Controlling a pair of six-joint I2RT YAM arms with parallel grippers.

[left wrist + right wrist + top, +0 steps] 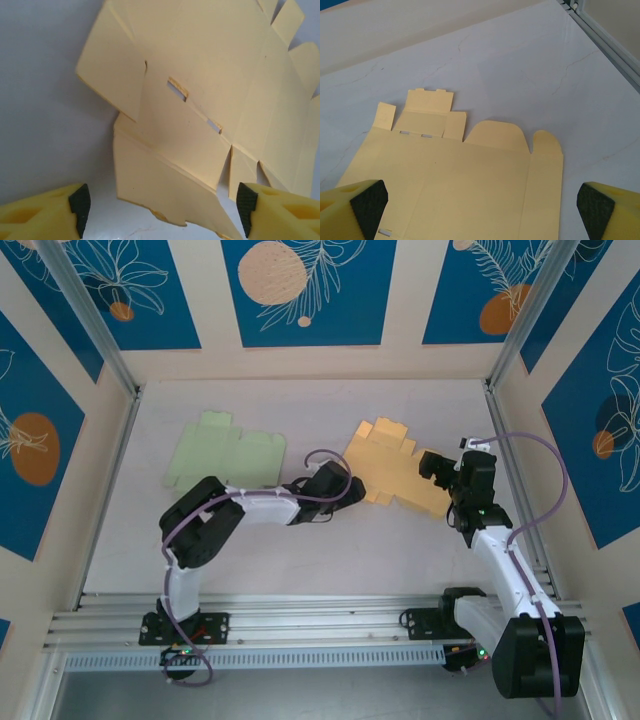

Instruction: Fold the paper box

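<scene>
The paper box is a flat yellow cut-out point(395, 472) lying unfolded on the white table, right of centre. My left gripper point(347, 486) sits low at its left edge, open. In the left wrist view the black pads point(80, 209) stand wide on either side of a flap of the sheet point(200, 75) that lifts slightly off the table. My right gripper point(437, 468) hovers over the sheet's right part, open. In the right wrist view the blank point(460, 185) spreads flat below the gripper point(480, 207), with rounded tabs at its far edge.
A pale green box blank point(225, 452) lies flat at the back left. Patterned walls enclose the table on three sides. A metal rail point(300, 625) runs along the near edge, and an aluminium post point(610, 45) stands at the right.
</scene>
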